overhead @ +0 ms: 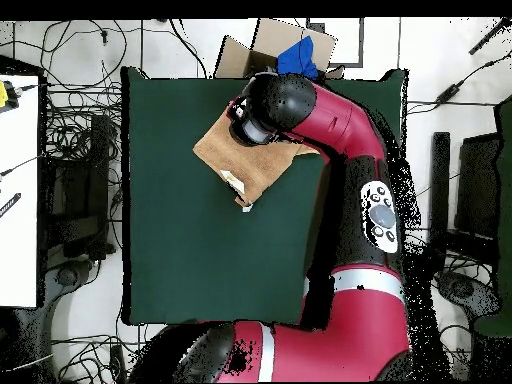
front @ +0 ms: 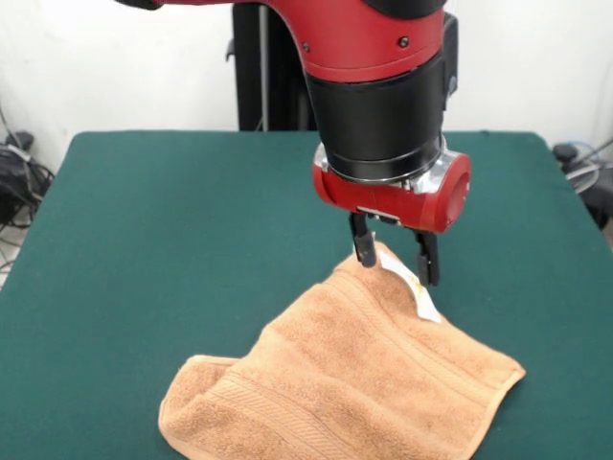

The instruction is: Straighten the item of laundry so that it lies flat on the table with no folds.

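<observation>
Here the pincer (front: 395,261) hangs spread apart over the towel, gripping nothing. The towel lies rumpled at the surface's (front: 172,240) near edge, diamond-wise, its white tag (front: 420,292) corner pointing toward the robot.

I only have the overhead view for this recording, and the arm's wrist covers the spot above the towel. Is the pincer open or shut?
Observer: Open. In the front view the pincer hangs with its two fingers apart, over the towel.
Operator: Is anything between them?
Observer: No, the white tag lies on the towel beyond them.
Operator: Does the towel lie flat?
Observer: No. The front view shows the corner on the picture's left curled over on itself.
</observation>
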